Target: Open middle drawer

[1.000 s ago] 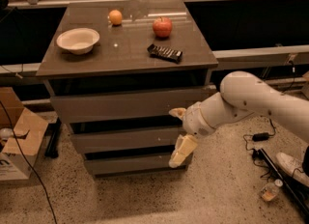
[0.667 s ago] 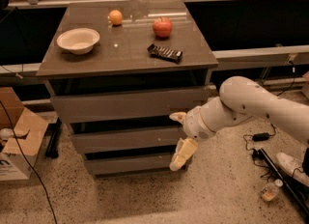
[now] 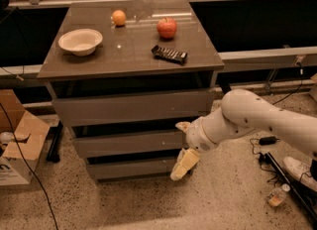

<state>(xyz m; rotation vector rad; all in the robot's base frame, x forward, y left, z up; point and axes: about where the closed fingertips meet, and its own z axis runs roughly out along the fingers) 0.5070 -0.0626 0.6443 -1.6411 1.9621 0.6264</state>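
Note:
The middle drawer (image 3: 126, 143) is the medium-height grey front of three stacked in the cabinet, with a dark gap above it. It looks closed or nearly so. My gripper (image 3: 179, 149) is at the drawer's right end on a white arm coming in from the right. It is open: one cream finger (image 3: 182, 125) sits at the drawer's upper edge, and the other finger (image 3: 184, 164) hangs down over the lowest drawer's right end. The gripper holds nothing.
The cabinet top (image 3: 129, 55) carries a white bowl (image 3: 80, 41), an orange (image 3: 118, 17), a red apple (image 3: 167, 27) and a dark snack bar (image 3: 169, 54). An open cardboard box (image 3: 20, 147) stands on the floor at left. Cables and a bottle (image 3: 276, 196) lie at right.
The gripper has dropped slightly along the cabinet's right side. The drawers and the things on top have not moved.

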